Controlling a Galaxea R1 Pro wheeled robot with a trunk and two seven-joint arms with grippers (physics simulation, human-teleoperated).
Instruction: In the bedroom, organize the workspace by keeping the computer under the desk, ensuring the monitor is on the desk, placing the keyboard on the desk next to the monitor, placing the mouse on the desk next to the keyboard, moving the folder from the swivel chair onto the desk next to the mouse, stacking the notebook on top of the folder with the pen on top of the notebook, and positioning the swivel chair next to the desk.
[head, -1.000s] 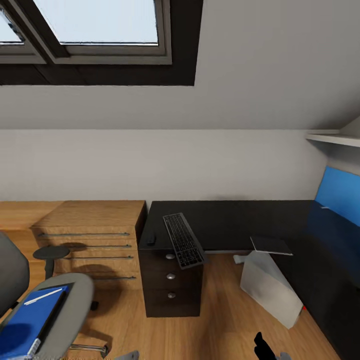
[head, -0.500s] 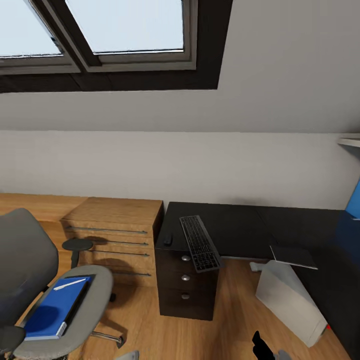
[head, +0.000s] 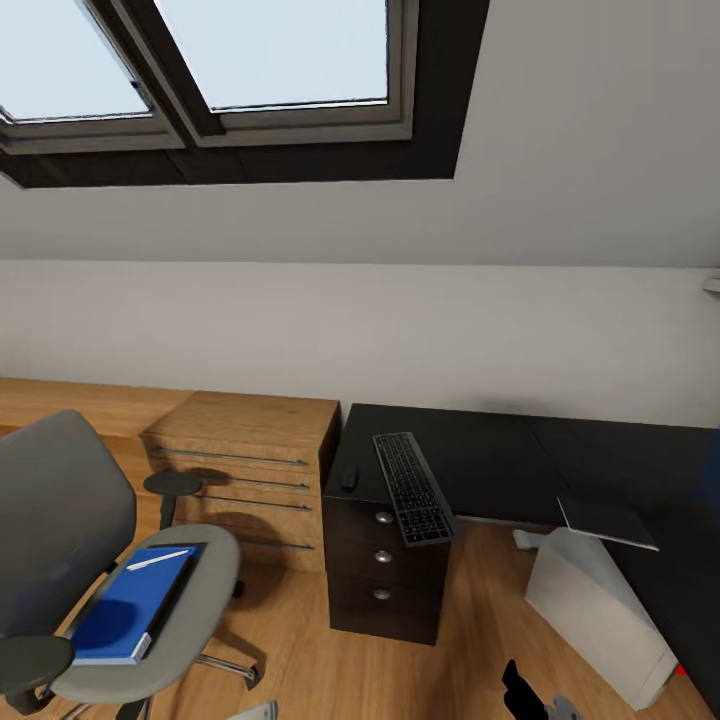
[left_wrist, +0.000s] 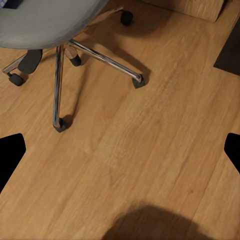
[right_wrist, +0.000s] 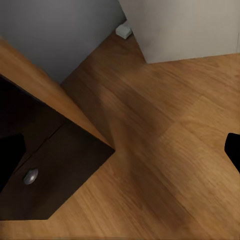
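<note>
Left gripper (left_wrist: 120, 150): fingers wide apart, empty, over wood floor beside the chair (head: 200, 590) base. Right gripper (right_wrist: 120, 145): also spread, empty, near the desk (head: 470, 455) drawers. Folder (head: 130, 612) lies flat on the chair seat, pen (head: 157, 559) on it. Judged light, stiff, thin; pinch an overhanging edge. Pen will likely roll. Keyboard (head: 413, 487) overhangs the desk front.

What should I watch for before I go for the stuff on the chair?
The keyboard overhangs the desk front edge above the drawers, so a bump might tip it off. The pen lies loose on the folder on the swivel chair; it may roll if the stack tilts. The chair's casters could let it drift when pushed.
</note>
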